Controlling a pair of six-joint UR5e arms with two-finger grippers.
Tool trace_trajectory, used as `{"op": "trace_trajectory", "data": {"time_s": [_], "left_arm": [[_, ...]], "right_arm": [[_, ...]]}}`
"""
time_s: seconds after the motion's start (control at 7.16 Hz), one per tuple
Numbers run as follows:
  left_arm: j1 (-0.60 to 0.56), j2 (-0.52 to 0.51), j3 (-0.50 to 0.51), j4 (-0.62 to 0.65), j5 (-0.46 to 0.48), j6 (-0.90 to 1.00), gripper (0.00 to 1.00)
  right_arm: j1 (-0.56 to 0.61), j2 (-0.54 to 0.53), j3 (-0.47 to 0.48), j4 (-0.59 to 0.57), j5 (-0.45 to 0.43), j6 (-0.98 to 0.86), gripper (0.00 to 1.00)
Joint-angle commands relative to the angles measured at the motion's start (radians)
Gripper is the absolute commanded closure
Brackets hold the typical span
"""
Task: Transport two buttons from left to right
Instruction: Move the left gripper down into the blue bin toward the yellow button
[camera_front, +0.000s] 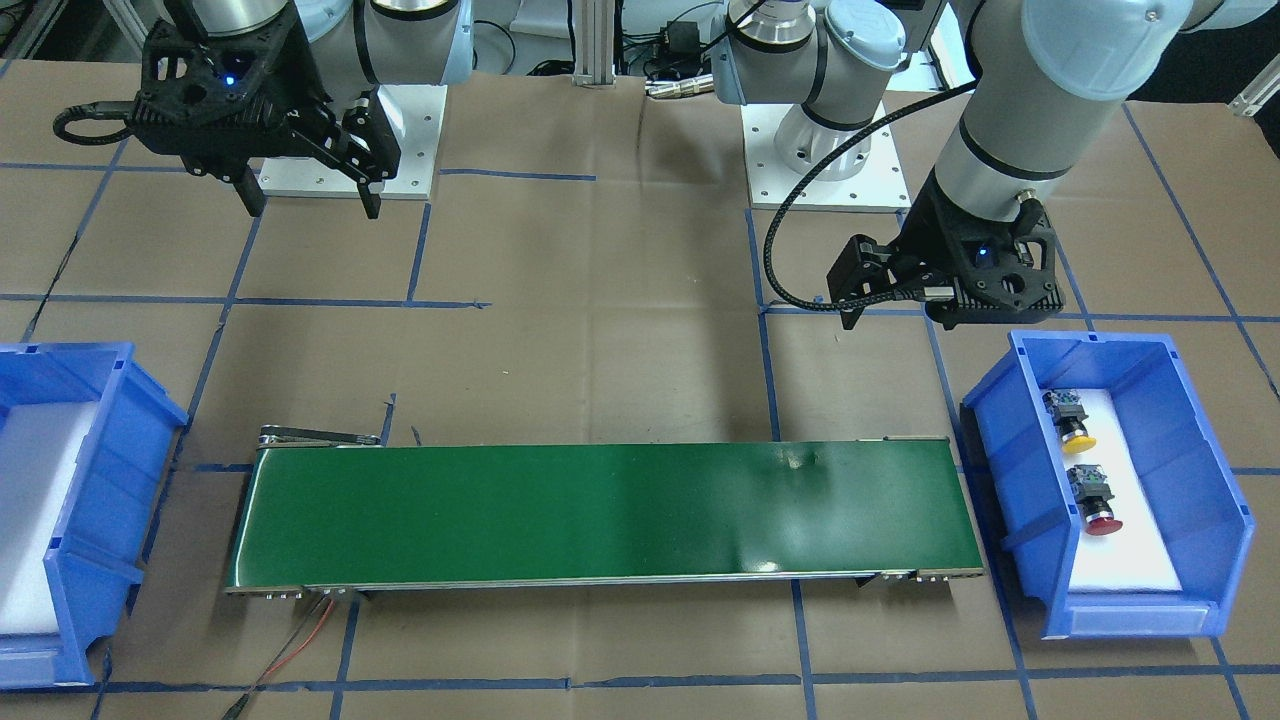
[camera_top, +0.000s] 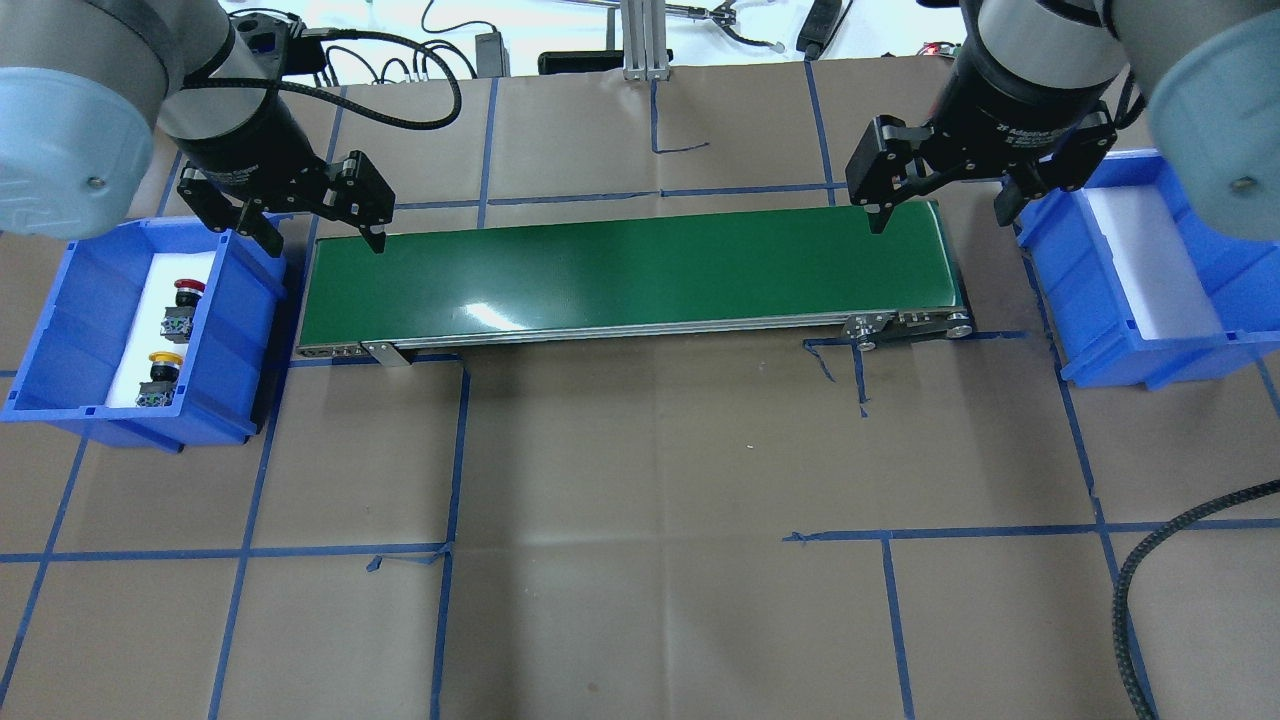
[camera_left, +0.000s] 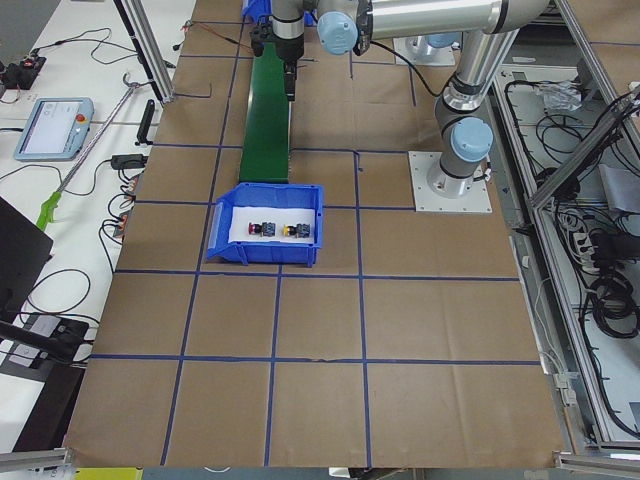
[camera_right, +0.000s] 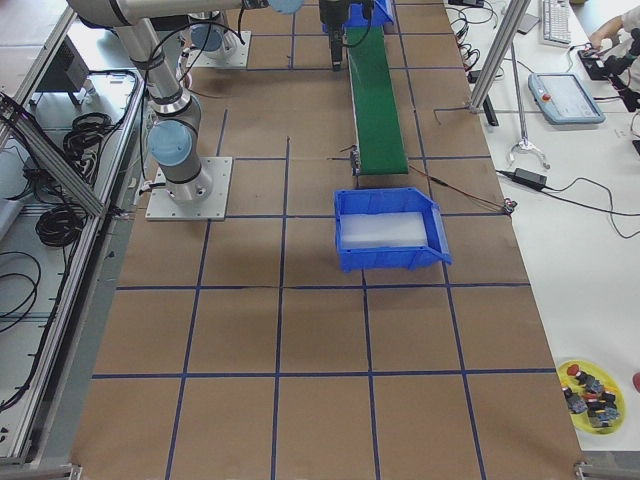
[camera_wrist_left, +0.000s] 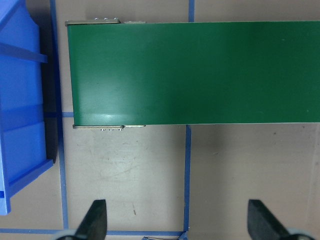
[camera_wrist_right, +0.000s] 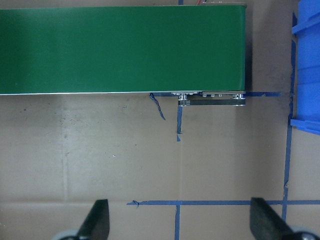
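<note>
A: What is seen in the blue plastic bin at the 9 o'clock end of the long green conveyor belt, as viewed from overhead?

B: 2 switches are found lying on its white liner. The yellow-capped push-button switch, with a black-grey boxy body, is placed nearer the robot. The red-capped push-button switch, of the same build, is laid just beside it at its 12 o'clock, and a small gap is kept between them.

A: How are the tools held?

B: The left black 2-finger gripper is held above the brown paper-covered table, near the belt's 9 o'clock end and beside the bin. Its fingers are spread wide and nothing is gripped. The right black 2-finger gripper is held near the belt's 3 o'clock end, likewise spread wide and unloaded.

A: What is set at 3 o'clock?

B: A second blue plastic bin is placed there, well apart from both switches.
</note>
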Motion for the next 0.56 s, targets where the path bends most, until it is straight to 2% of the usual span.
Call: {"op": "trace_trajectory", "data": {"time_s": [0.0,0.42], "left_arm": [[0.000,0.001,-0.002,0.000,0.001,0.001,0.01],[0.032,0.002,0.000,0.000,0.001,0.043,0.01]], "right_arm": [[-0.001,0.001,0.000,0.000,-0.002,-0.001,0.00],[0.000,0.001,-0.003,-0.006,-0.002,-0.002,0.00]]}}
